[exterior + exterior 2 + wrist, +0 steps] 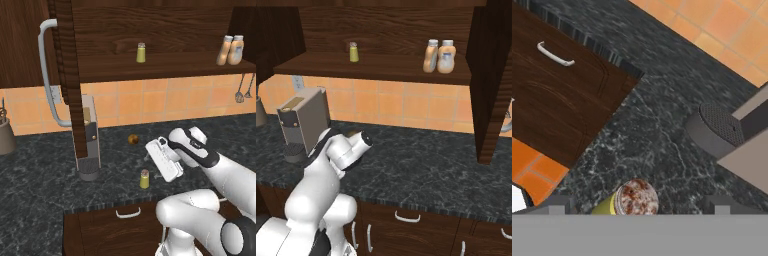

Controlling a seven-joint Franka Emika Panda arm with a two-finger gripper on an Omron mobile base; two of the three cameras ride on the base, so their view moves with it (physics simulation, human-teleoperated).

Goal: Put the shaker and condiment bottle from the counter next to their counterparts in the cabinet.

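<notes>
On the black counter (45,185) a yellow-green shaker (144,179) with a speckled red-brown and white cap stands near the front edge. My gripper (156,167) hovers just above and to its right, open. In the hand view the shaker's cap (635,198) sits between my spread fingertips (557,204), untouched. On the cabinet (165,20) shelf stands a matching shaker (141,52) (354,52). Two tan-orange condiment bottles (225,50) (236,49) with white caps stand side by side at the shelf's right end, also seen from the right base (430,56) (447,56).
A grey coffee machine (89,145) (303,125) (722,132) stands left of the shaker. The open cabinet door (67,65) with its curved grey handle (50,75) hangs over it. A small brown ball (133,139) lies behind the shaker. A drawer handle (128,213) (554,55) is below.
</notes>
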